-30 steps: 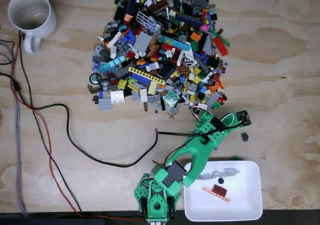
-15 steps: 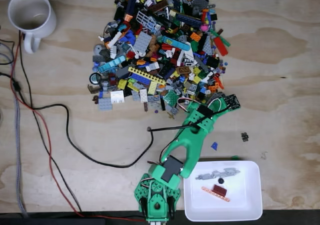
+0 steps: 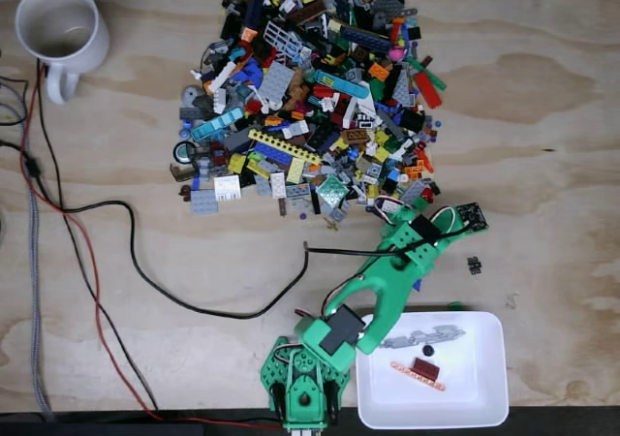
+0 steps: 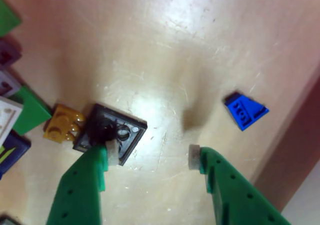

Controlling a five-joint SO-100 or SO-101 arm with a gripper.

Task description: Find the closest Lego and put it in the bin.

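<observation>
In the wrist view my green gripper (image 4: 153, 155) is open just above the wooden table. Its left fingertip (image 4: 112, 152) overlaps the near edge of a flat black Lego plate (image 4: 117, 130); nothing sits between the fingers. A small blue wedge Lego (image 4: 245, 111) lies apart to the right. In the fixed view the green arm (image 3: 387, 281) reaches from the front edge up to the lower right fringe of the big Lego pile (image 3: 310, 87). The white bin (image 3: 484, 397) sits right of the arm's base and holds several pieces.
A yellow piece (image 4: 64, 126) and green pieces (image 4: 30, 112) lie left of the black plate. A white mug (image 3: 60, 29) stands at the back left. Black and red cables (image 3: 145, 271) trail across the left side. A small dark piece (image 3: 474, 264) lies alone right of the arm.
The arm swung left toward the pile's edge, then back to the right and slightly down. It now covers the blue wedge that showed on the table half a second ago.
</observation>
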